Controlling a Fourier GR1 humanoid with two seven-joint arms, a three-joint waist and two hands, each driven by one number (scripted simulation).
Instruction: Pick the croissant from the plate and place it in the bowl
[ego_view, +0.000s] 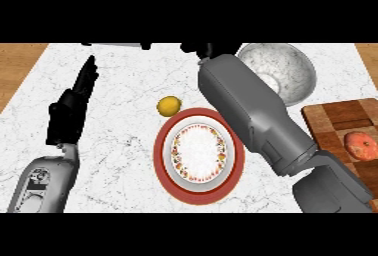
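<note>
The red-rimmed plate (198, 192) with a patterned white centre lies in the middle of the counter with nothing on it. No croissant shows anywhere. The grey metal bowl (289, 70) stands at the back right, and its visible inside looks empty. My right forearm stretches from the lower right across the plate's right edge to the far edge of the counter. There my right hand (212, 49) sits just left of the bowl, largely cut off by the view's top edge. My left hand (72, 107) rests open at the left, fingers pointing up.
A small yellow lemon (169, 105) lies just behind the plate. A wooden cutting board (334, 117) at the right edge carries a reddish-orange fruit (362, 145). A dark grey object (114, 45) pokes in at the top left.
</note>
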